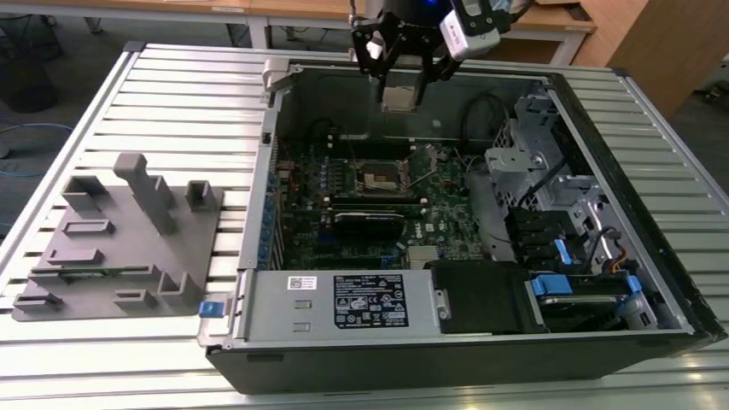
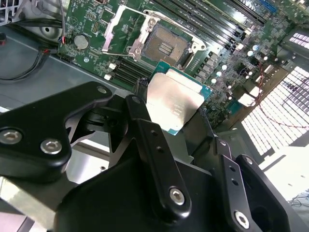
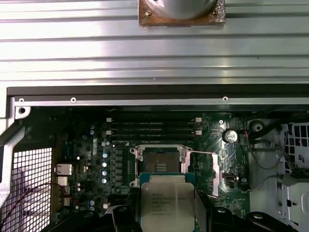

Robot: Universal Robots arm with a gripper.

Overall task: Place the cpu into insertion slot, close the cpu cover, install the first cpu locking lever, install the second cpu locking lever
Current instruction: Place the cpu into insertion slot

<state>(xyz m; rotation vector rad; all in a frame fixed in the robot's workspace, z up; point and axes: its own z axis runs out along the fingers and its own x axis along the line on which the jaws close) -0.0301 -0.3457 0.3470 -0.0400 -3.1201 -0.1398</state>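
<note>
We see the black two-finger gripper (image 1: 401, 85) clamped on the small square silvery-topped cpu (image 2: 175, 101). It hovers clear of the uncovered silvery-framed insertion slot (image 3: 159, 163) on the green motherboard (image 1: 450, 192).

Case (image 1: 265, 256) lies open on the table (image 1: 137, 77). Fixture (image 1: 125, 248) sits beside it, on the exterior view's left. In the case I see the board (image 1: 446, 198), with the slot (image 1: 381, 177) near its middle and a card (image 1: 370, 224) just nearer the exterior camera. The cpu (image 1: 401, 101) is pinched in the gripper (image 1: 401, 92), above the case's far end, well apart from the slot.
</note>
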